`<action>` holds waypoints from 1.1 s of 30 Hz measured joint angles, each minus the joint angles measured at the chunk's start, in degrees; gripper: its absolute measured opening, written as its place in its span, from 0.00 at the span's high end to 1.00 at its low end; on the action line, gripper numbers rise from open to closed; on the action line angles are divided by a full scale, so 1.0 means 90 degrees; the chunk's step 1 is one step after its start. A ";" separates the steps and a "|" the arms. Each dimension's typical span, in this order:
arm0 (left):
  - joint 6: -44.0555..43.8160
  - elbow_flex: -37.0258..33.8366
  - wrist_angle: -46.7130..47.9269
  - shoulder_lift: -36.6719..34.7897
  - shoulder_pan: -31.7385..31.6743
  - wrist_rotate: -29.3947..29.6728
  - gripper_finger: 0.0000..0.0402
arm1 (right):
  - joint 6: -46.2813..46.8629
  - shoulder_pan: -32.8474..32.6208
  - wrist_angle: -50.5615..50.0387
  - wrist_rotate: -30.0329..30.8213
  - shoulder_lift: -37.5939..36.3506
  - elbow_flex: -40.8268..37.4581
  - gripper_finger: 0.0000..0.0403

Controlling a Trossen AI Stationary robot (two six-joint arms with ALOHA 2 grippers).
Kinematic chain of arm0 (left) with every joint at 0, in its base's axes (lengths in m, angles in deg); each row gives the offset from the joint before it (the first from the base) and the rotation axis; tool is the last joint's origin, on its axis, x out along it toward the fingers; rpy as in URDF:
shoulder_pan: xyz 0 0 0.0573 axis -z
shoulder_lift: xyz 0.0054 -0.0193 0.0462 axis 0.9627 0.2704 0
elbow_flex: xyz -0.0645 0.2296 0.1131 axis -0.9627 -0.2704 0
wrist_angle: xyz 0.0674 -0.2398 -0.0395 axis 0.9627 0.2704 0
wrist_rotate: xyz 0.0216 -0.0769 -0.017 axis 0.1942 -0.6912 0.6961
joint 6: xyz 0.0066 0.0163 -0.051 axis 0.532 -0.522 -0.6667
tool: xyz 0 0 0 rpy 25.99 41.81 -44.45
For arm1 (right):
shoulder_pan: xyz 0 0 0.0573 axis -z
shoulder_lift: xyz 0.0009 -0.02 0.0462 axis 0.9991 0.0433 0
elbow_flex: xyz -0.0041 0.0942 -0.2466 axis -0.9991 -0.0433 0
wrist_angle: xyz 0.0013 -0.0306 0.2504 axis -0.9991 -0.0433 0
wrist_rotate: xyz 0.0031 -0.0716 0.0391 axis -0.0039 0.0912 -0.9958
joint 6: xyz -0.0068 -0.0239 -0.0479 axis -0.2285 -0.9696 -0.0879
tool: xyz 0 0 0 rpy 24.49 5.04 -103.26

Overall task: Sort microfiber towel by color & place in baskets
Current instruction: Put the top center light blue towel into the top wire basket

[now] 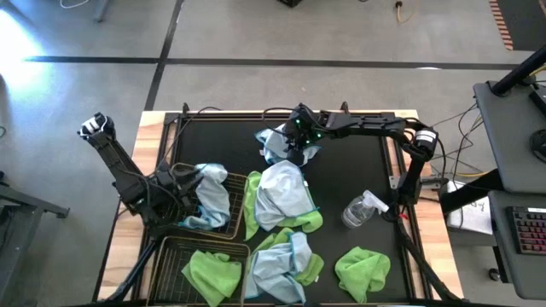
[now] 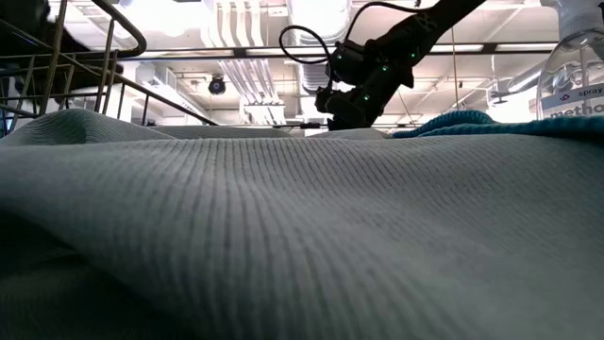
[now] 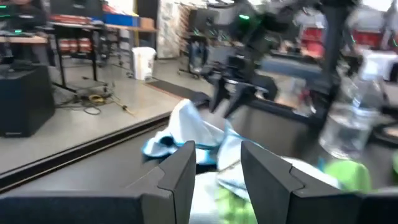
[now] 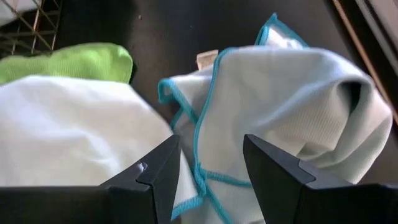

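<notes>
My right gripper [image 1: 296, 153] [image 4: 211, 146] stands open, slanting down over a crumpled pale blue towel [image 1: 277, 143] [image 4: 292, 106] on the black mat at the far middle. My left gripper [image 1: 188, 182] [image 3: 217, 149] is open and level above the farther wire basket [image 1: 232, 223], with nothing between its fingers. A pale blue towel [image 1: 212, 200] lies in that basket. The nearer basket [image 1: 171, 256] holds a lime green towel [image 1: 212, 273]. More towels lie loose: pale blue over green in the middle [image 1: 281, 196], a mixed heap near the front [image 1: 286, 260], one green [image 1: 363, 269].
A clear spray bottle [image 1: 363, 209] lies on the mat right of the middle heap. Cables run along the mat's far edge [image 1: 230, 111]. In the low view a pale towel [image 2: 283, 236] fills the foreground. Bare mat lies between the far towel and the bottle.
</notes>
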 joint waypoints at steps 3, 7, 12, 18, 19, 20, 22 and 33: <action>0.2171 0.0327 -0.1387 0.0203 0.0008 -0.0581 0.72 | -0.0005 0.0000 -0.0118 0.0000 0.0000 0.0000 0.58; 0.5296 0.0752 -0.3224 0.0559 0.0001 -0.1415 0.72 | 0.0090 0.0000 -0.0278 0.0000 0.0000 0.0000 0.58; 0.6130 0.1191 -0.3229 0.0839 -0.0002 -0.1471 0.72 | 0.0101 0.0000 -0.0567 0.0000 0.0000 -0.0006 0.58; 0.6884 0.1250 -0.3763 0.1050 -0.0004 -0.3362 0.72 | 0.0096 0.0000 -0.0633 0.0000 0.0000 -0.0027 0.58; 0.7196 0.1235 -0.4007 0.1110 -0.0004 -0.3711 0.72 | 0.0096 0.0000 -0.0631 0.0000 0.0000 -0.0027 0.58; 0.7530 0.1216 -0.4243 0.1171 -0.0004 -0.4016 0.72 | 0.0098 0.0000 -0.0630 0.0000 0.0000 -0.0027 0.58; 0.8212 0.1208 -0.4645 0.1285 -0.0004 -0.4628 0.72 | 0.0101 -0.0002 -0.0631 0.0000 0.0000 -0.0027 0.58; 0.9896 0.1460 -0.6255 0.2036 -0.0021 -0.7813 0.72 | 0.0104 -0.0002 -0.0683 0.0000 0.0000 -0.0027 0.58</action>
